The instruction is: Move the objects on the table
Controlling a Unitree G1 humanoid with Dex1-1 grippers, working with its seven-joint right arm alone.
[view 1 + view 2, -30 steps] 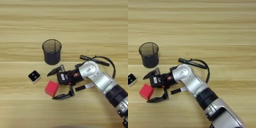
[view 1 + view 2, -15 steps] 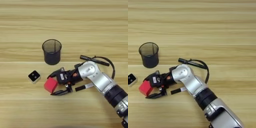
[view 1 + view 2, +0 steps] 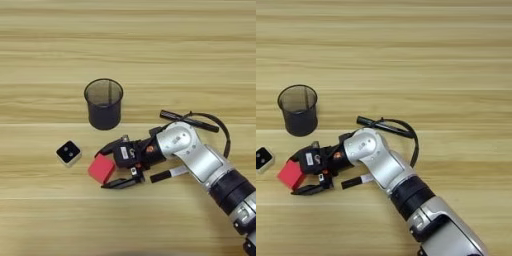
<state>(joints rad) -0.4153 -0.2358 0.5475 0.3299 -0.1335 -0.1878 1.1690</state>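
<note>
A small red cube [image 3: 101, 168] lies on the table [image 3: 150, 50] left of centre, between the two black fingers of my right gripper [image 3: 101, 170], which is shut on the cube from its far and near sides. The silver forearm [image 3: 200, 157] comes in from the lower right. A smaller white cube [image 3: 68, 152] with a black two-dotted face sits just left of the red one, apart from it. The slim black pen [image 3: 187, 120] lies flat behind the forearm, partly under a looping black cable.
A black mesh cup [image 3: 104, 103] stands upright just behind the gripper and the cubes. A short black and white rod [image 3: 167, 174] sticks out beside the wrist, near the table top.
The fingers stood wide apart around the red cube a second ago; they have since closed onto it. The cube has shifted slightly away from me.
</note>
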